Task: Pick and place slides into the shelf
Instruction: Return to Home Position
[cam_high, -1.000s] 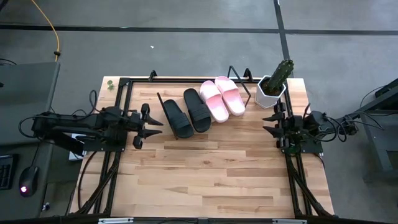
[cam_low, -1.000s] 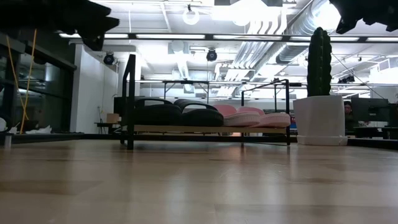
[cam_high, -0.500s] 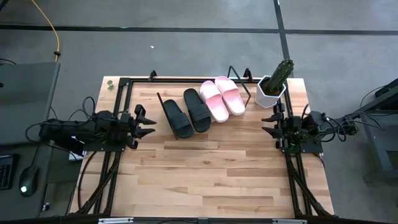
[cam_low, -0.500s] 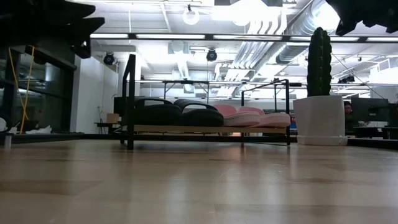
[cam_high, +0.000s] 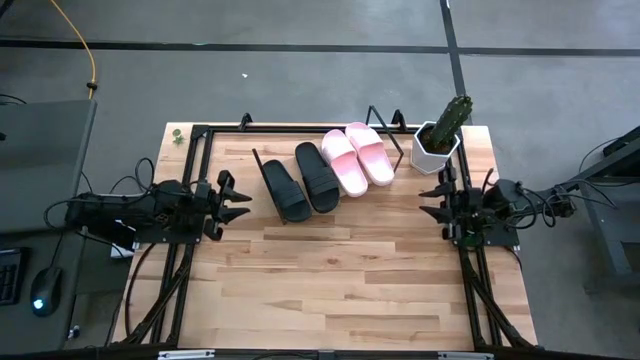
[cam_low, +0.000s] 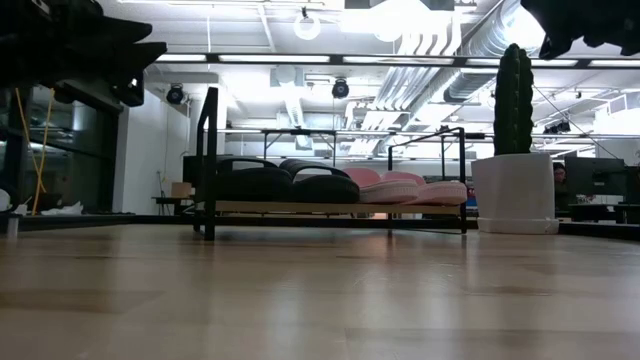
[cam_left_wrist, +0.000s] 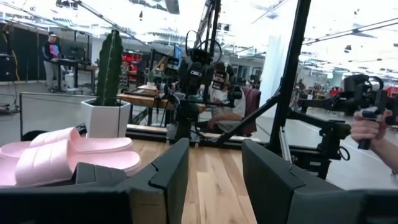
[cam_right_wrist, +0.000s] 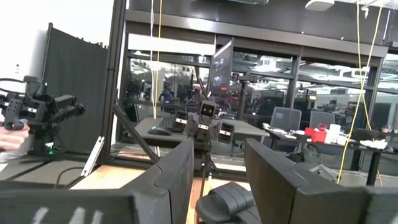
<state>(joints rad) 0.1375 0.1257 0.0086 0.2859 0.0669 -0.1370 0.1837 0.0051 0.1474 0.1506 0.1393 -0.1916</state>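
Two black slides (cam_high: 300, 181) and two pale pink slides (cam_high: 357, 157) lie side by side on the slanted light-wood shelf (cam_high: 300, 150) at the table's far edge, soles down on the board; the low view shows the black slides (cam_low: 285, 183) and the pink slides (cam_low: 405, 187) there too. My left gripper (cam_high: 238, 199) hovers open at the table's left edge, left of the black slides, holding nothing. My right gripper (cam_high: 432, 200) waits open at the right edge, below the cactus pot. The left wrist view shows a pink slide (cam_left_wrist: 65, 155); the right wrist view shows a black slide (cam_right_wrist: 227, 202).
A white pot with a green cactus (cam_high: 440, 138) stands at the table's far right corner, beside the shelf. Bare wooden tabletop (cam_high: 340, 270) spreads across the middle and near side. A person's hand (cam_left_wrist: 373, 127) with a controller shows beyond the table.
My left gripper has drawn back toward the table's left edge, away from the black slides, staying open and empty. The slides and my right arm have kept still.
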